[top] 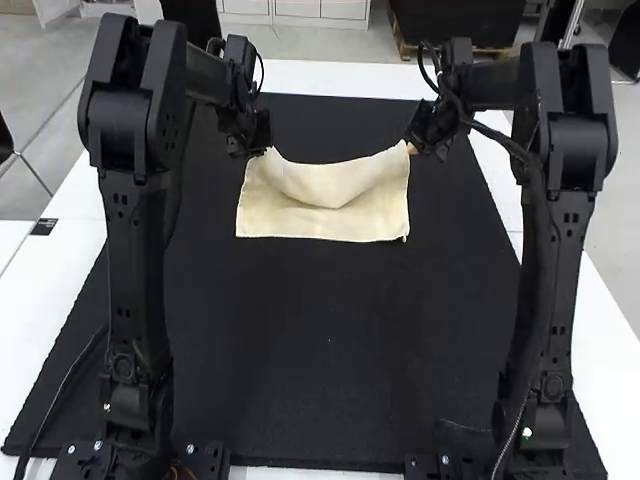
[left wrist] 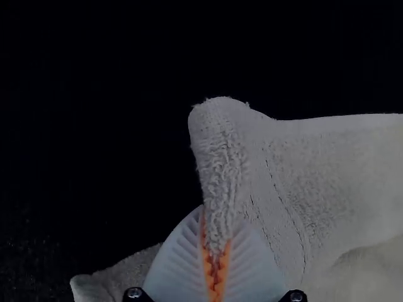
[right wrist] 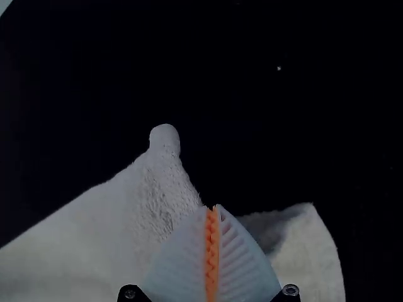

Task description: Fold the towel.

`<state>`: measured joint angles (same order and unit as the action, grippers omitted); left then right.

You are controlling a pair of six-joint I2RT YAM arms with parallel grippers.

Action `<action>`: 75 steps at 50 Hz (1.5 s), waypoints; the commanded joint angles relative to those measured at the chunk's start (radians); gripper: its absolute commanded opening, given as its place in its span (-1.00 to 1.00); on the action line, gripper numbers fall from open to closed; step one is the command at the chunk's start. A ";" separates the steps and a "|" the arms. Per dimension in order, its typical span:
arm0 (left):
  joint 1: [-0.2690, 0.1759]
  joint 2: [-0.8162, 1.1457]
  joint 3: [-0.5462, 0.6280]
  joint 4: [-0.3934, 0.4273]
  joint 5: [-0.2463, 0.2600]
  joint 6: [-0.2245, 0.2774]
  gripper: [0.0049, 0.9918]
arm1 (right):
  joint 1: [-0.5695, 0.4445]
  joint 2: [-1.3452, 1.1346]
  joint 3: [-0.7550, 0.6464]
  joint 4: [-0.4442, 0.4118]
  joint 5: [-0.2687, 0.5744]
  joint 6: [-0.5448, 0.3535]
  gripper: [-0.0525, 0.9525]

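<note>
The towel (top: 325, 205) is at the far part of the black mat (top: 320, 330), upper edge sagging. The left gripper (left wrist: 217, 221) clamps one corner; the right gripper (right wrist: 212, 209) the other, seemingly shallowly, so strong pulling may free it.

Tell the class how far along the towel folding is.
Done: the left gripper and the right gripper have pinched the far corners of the towel. In hand: the far edge is raised, sagging in the middle, while the near edge lies on the mat. Remaining: probably laying the far edge over the near one, then releasing.
</note>
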<state>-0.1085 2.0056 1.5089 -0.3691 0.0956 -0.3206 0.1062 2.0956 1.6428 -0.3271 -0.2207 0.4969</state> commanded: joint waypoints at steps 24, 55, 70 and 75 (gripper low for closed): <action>0.047 -0.153 -0.141 0.035 0.003 -0.009 -0.97 | -0.011 -0.172 -0.152 0.020 0.009 -0.008 -0.92; 0.046 -0.238 -0.279 0.052 0.003 -0.006 -0.97 | -0.011 -0.259 -0.290 0.056 0.011 -0.003 -0.92; 0.050 -0.240 -0.319 0.053 0.003 -0.006 -0.97 | -0.011 -0.284 -0.353 0.077 0.011 -0.003 -0.92; 0.050 -0.240 -0.319 0.061 0.003 -0.008 -0.97 | -0.011 -0.287 -0.377 0.091 0.012 -0.003 -0.92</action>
<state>-0.0639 1.8050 1.1923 -0.3195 0.0986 -0.3229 0.1062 1.8732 1.2831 -0.2520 -0.2207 0.4973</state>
